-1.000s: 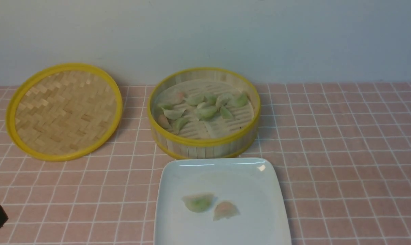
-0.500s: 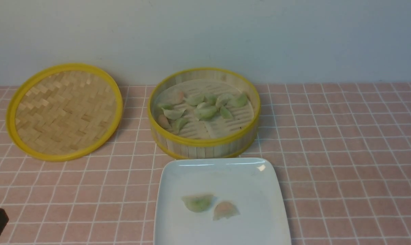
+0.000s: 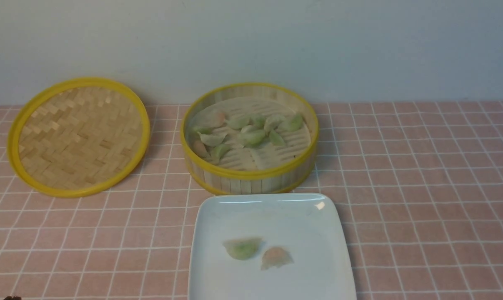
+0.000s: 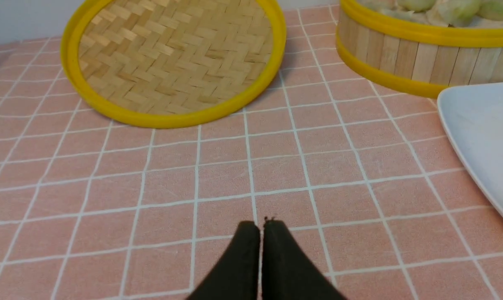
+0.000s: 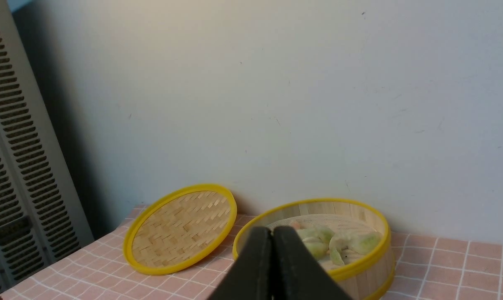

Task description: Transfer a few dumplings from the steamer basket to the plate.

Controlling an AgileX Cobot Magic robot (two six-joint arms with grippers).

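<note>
The steamer basket (image 3: 251, 177) stands at the table's middle back with several dumplings (image 3: 251, 136) inside, mostly pale green. It also shows in the left wrist view (image 4: 401, 54) and the right wrist view (image 5: 359, 266). The white plate (image 3: 272, 206) lies in front of it and holds a green dumpling (image 3: 242, 248) and a pinkish one (image 3: 276, 257). My left gripper (image 4: 261, 225) is shut and empty, low over the tablecloth, left of the plate (image 4: 480, 133). My right gripper (image 5: 272, 231) is shut and empty, held back from the basket. Only a dark speck of the left gripper (image 3: 12, 298) shows in the front view.
The flat woven lid (image 3: 79, 135) with a yellow rim lies left of the basket, leaning toward the wall. A pink checked cloth (image 3: 422, 187) covers the table. A grey vented cabinet (image 5: 13, 166) stands beyond the table's left end.
My left gripper has drawn back down out of the front view's lower left corner. The dumplings, basket and plate have not moved.
</note>
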